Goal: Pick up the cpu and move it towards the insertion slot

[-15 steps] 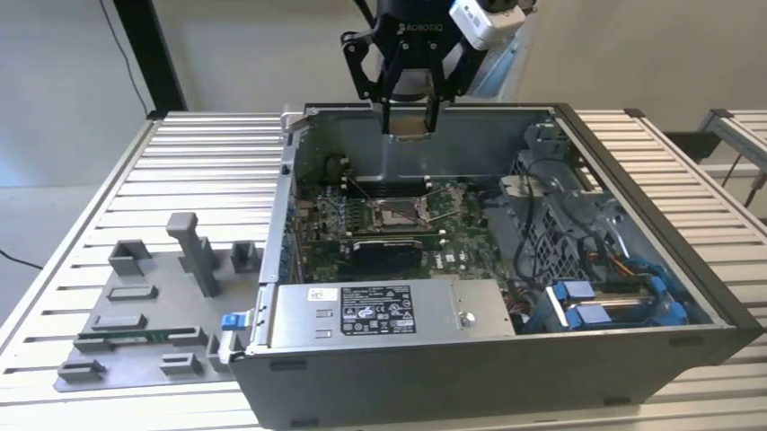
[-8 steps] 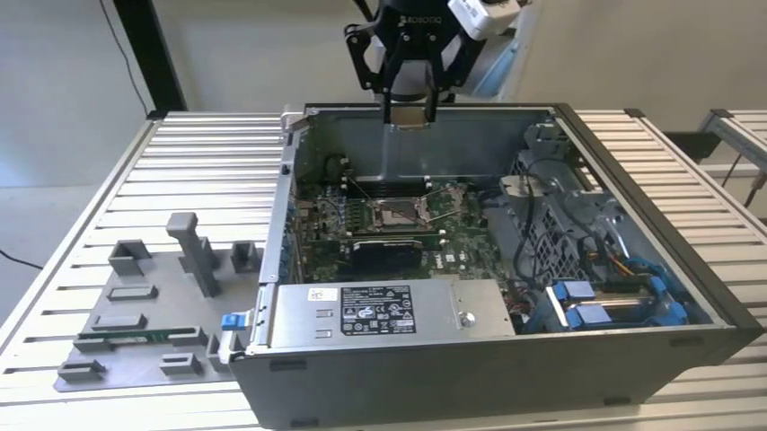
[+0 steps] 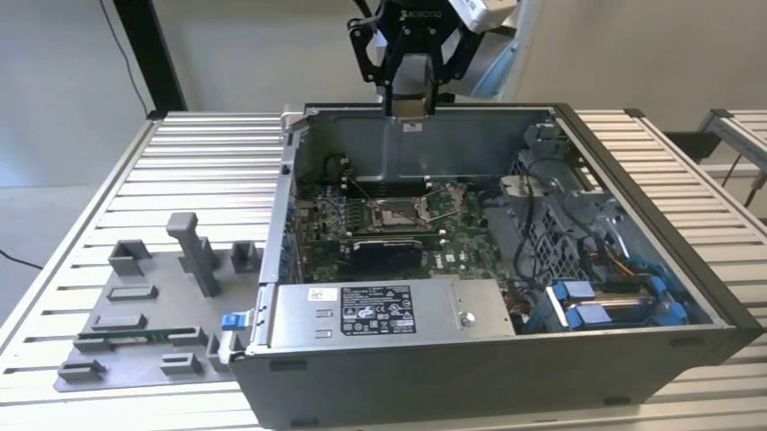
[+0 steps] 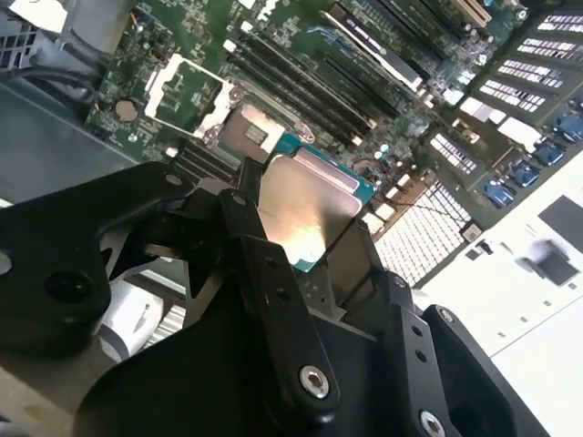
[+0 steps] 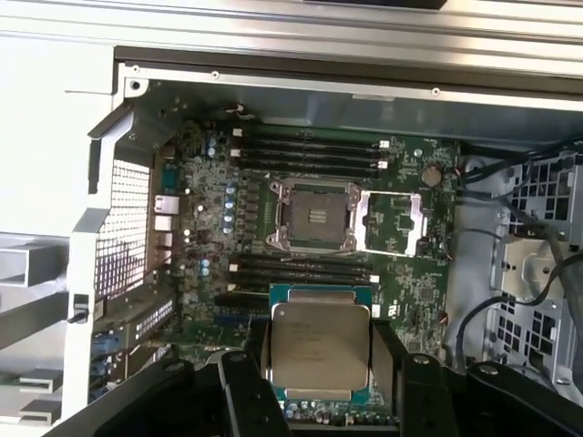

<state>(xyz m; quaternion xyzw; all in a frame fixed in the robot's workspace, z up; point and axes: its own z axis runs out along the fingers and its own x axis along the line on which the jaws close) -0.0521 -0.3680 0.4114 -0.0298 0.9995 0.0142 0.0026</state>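
The work surface is a pale ribbed aluminium-slat table [image 3: 180, 171] in a plain room w/ off-white walls; a black vertical post [image 3: 154, 54] stands behind it at the exterior view's left, and a second slatted bench [image 3: 737, 126] sits at the exterior view's right. On the table lies an open grey steel computer case [image 3: 480, 377], its green motherboard [image 3: 455, 247] facing up. A grey plastic fixture tray w/ moulded recesses [image 3: 132, 314] lies beside the case at the exterior view's left, holding a long thin green memory stick [image 3: 126, 338].

Writing: a white-and-black printed label [image 3: 375, 310] sits on the silver power supply box [image 3: 383, 312] at the case's near wall; its text is too small to read. White lettering on the arm's black head above reads ROBOTIQ.

The black two-finger gripper [image 3: 409, 101] hangs above the open case. Its fingers [image 5: 248, 391] are clenched on the small flat square cpu w/ pale silver metal top [image 5: 321, 349], gripping opposite edges; the same hold shows in the second wrist view [image 4: 305, 205]. The cpu is up in the air, clear of the board. The square insertion slot w/ shiny silver frame and dull centre [image 5: 314, 216] sits mid-board, frame flap swung open beside it, apart from the cpu.
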